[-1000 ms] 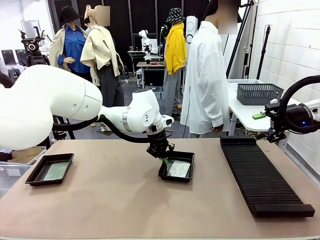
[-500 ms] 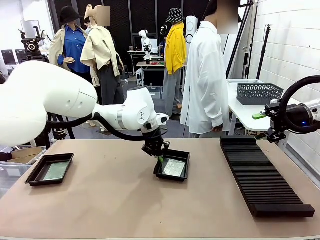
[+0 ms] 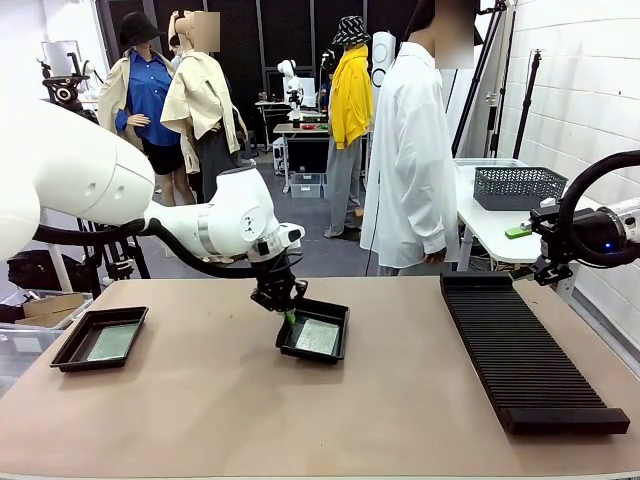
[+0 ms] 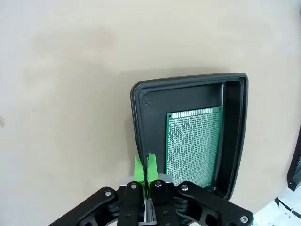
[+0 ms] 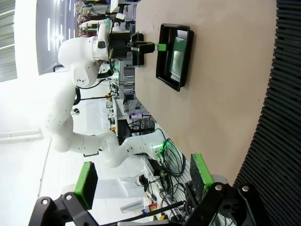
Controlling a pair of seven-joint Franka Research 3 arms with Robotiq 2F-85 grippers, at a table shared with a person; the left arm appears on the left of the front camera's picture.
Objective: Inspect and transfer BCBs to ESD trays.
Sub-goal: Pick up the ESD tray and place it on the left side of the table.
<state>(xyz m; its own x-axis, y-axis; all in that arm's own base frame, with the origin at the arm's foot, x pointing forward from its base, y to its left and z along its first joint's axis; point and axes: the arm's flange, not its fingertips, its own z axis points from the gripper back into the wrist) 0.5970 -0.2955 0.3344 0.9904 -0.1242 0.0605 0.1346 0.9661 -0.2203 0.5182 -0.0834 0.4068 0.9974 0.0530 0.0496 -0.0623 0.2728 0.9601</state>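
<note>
One ESD tray point(image 3: 335, 312) sits near the table's middle with a green BCB point(image 3: 317, 337) flat on its floor. My left gripper point(image 3: 288, 315) is shut on this tray's left rim. The left wrist view shows the green pads point(image 4: 138, 165) pinched on the rim wall partway along the left side of the ESD tray point(image 4: 137, 106), with the BCB point(image 4: 193, 146) inside. A second ESD tray point(image 3: 68, 352) lies at the far left and holds another BCB point(image 3: 112, 342). My right gripper point(image 5: 143, 176) stands open and holds nothing, off the table's right side, facing the ESD tray point(image 5: 162, 66).
A long black ribbed rack point(image 3: 530, 350) runs along the table's right side. A person in a white shirt point(image 3: 410, 160) stands at the far edge. A grey mesh basket point(image 3: 518, 187) rests on a white side table behind the rack. Bare tabletop lies between the two trays.
My left gripper has slid the middle tray, with its board, to the left across the table. The right arm has stayed still.
</note>
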